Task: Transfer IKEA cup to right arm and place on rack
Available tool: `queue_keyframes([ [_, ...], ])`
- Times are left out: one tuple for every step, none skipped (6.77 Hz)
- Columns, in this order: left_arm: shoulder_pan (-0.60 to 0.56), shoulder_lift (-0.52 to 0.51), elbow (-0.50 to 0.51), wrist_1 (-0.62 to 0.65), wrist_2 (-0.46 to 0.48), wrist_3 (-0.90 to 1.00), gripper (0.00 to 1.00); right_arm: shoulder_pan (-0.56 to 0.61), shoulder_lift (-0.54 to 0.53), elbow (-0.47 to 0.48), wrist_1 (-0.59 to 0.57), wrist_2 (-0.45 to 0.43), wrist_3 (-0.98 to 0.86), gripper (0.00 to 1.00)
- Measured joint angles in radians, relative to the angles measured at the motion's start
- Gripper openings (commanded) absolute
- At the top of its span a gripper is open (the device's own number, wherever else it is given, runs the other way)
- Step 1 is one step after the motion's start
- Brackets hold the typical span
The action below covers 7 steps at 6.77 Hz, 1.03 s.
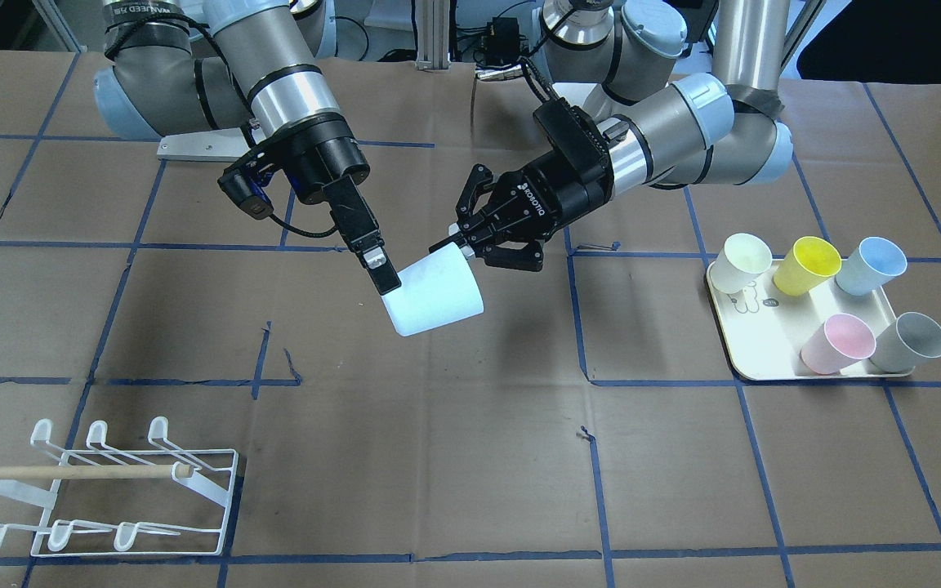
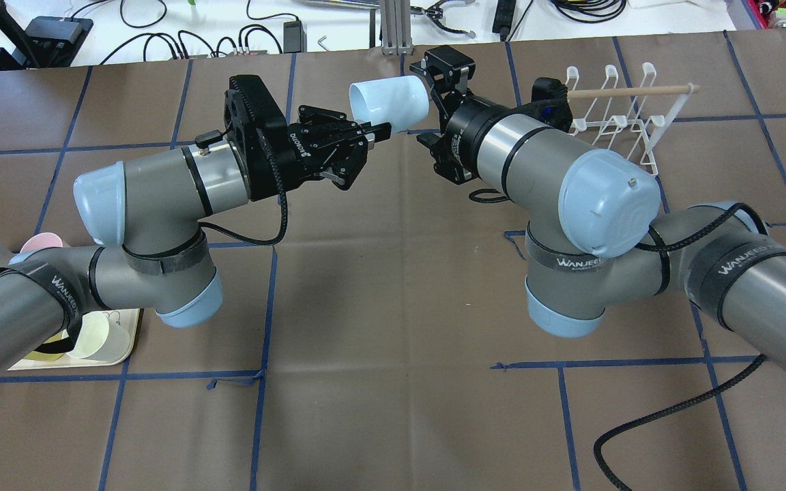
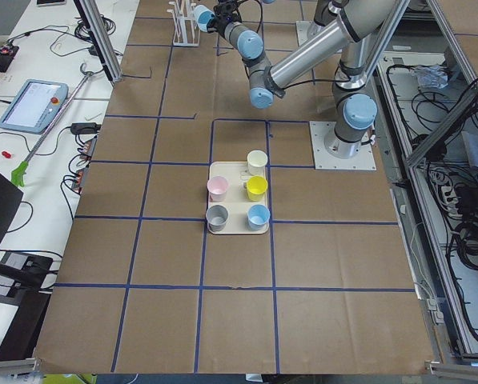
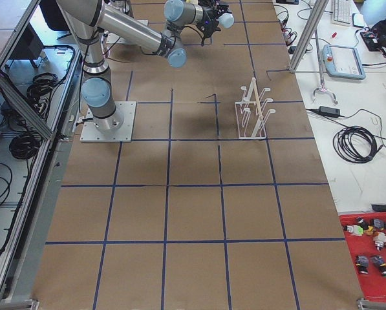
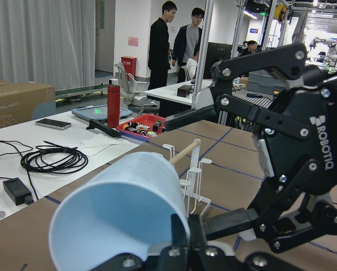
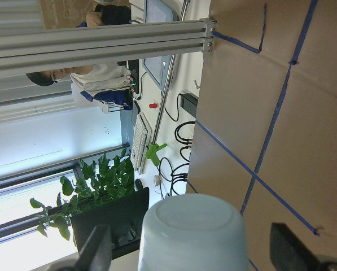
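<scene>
The IKEA cup point(image 1: 434, 294), pale blue, hangs on its side above the middle of the table. My left gripper point(image 1: 464, 242) is shut on its rim, one finger inside the mouth, as the left wrist view shows with the cup point(image 5: 120, 212) close up. The right arm's gripper point(image 6: 193, 251) stands open around the cup's base point(image 6: 192, 231), with a gap between each finger and the cup wall. One of its fingers point(image 1: 381, 273) lies beside the base in the front view. The white wire rack point(image 1: 111, 490) with its wooden dowel stands at the table's front corner on my right.
A cream tray point(image 1: 752, 371) on my left side carries several cups in white, yellow, blue, pink and grey. Blue tape lines grid the brown table cover. People stand beyond the table in the left wrist view.
</scene>
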<state>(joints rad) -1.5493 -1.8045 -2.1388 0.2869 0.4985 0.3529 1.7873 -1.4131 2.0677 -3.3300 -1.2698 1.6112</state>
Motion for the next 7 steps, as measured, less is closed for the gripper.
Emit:
queue_keyframes([
  [0.0,0.0,0.0,0.0,0.0,0.0,0.03,0.013,0.021,-0.019,0.0,-0.013,0.001,0.98],
  [0.0,0.0,0.0,0.0,0.0,0.0,0.03,0.024,0.031,-0.028,0.001,-0.023,0.001,0.98],
  [0.0,0.001,0.0,0.0,-0.001,0.0,0.03,0.029,0.035,-0.032,0.003,-0.027,0.001,0.98],
  [0.0,0.002,0.0,0.0,0.0,0.001,0.03,0.035,0.036,-0.033,0.005,-0.029,0.001,0.93],
  [0.0,0.002,0.0,0.0,0.0,0.001,0.03,0.039,0.037,-0.033,0.006,-0.029,0.0,0.86],
  [0.0,0.003,0.0,0.0,0.0,0.001,0.04,0.04,0.037,-0.034,0.007,-0.028,-0.003,0.8],
  [0.0,0.004,0.0,0.0,0.0,0.001,0.04,0.041,0.037,-0.034,0.007,-0.028,-0.006,0.72],
])
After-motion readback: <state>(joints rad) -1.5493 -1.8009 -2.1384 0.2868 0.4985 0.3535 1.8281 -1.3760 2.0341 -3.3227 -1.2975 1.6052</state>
